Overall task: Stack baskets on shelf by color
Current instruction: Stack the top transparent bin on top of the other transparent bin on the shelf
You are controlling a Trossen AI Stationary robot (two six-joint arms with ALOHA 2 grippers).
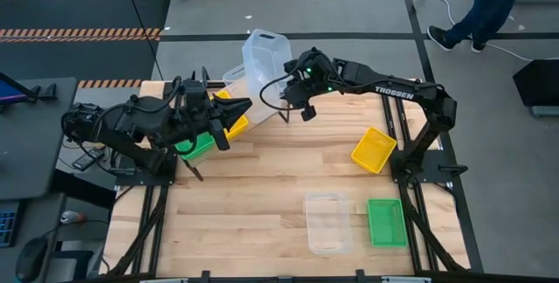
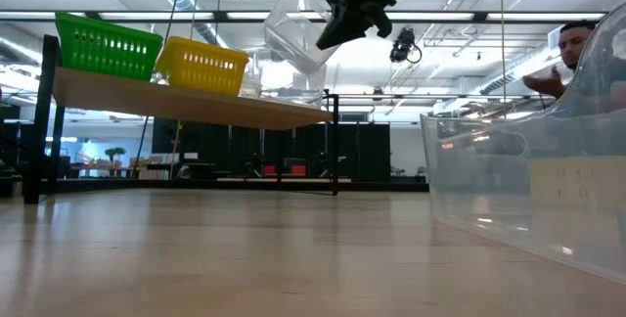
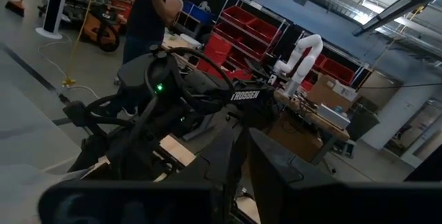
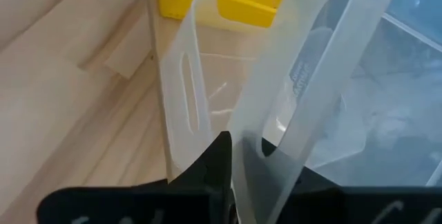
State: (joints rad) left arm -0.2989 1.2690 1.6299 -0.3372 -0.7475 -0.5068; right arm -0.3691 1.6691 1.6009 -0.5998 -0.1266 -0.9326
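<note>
While the right gripper [image 1: 281,100] holds a clear basket [image 1: 265,60] tilted over the far end of the shelf [image 2: 196,104], the sorting by colour is partly done: a green basket [image 2: 106,45] and a yellow basket [image 2: 201,65] already sit side by side on the slanted board, and another clear basket [image 4: 186,106] rests on it next to the yellow one. The carried bin hangs above that clear one, most likely so that it can be nested into it and keep like with like.

In the right wrist view the two dark fingers [image 4: 215,165] stand close together with the thin end wall of the carried clear basket between them, near its handle slot. The wall looks pinched, though the grip may be loosening; the pictures do not settle that. Because the bin is tipped steeply, it will probably need levelling before it drops cleanly into the one below.

The left gripper [image 1: 236,108] waits near the shelf's front, above the green and yellow baskets. Its fingers [image 3: 235,162] look nearly pressed together, and nothing shows between them.

Three baskets lie on the slatted table [image 1: 262,196], well apart from the shelf: a yellow one [image 1: 374,148] by the right arm's base, and a clear one [image 1: 327,223] just beside a green one [image 1: 385,222] near the front edge. A person [image 2: 572,53] stands in the room beyond.
</note>
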